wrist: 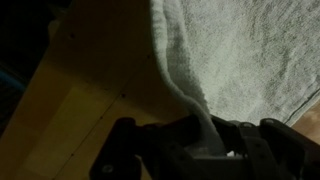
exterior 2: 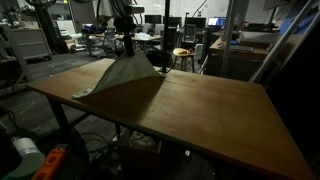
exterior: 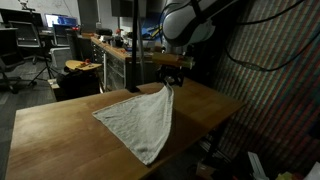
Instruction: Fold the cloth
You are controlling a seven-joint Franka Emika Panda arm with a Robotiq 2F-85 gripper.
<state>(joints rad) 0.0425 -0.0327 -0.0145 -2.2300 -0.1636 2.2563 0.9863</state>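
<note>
A light grey-white cloth (exterior: 140, 122) lies on the wooden table (exterior: 60, 125). One corner is lifted up to my gripper (exterior: 170, 86), so the cloth rises in a tent shape. The cloth also shows in an exterior view (exterior 2: 120, 72) at the table's far left end. In the wrist view the cloth (wrist: 230, 50) runs down into my gripper (wrist: 208, 145), whose fingers are shut on a pinched strip of it above the table.
The table (exterior 2: 200, 110) stretches wide and bare to the right of the cloth. Behind it stand desks, chairs (exterior: 30, 45) and monitors. A dark netted wall (exterior: 270, 60) is next to the arm. The table edge is close to the cloth's lower corner.
</note>
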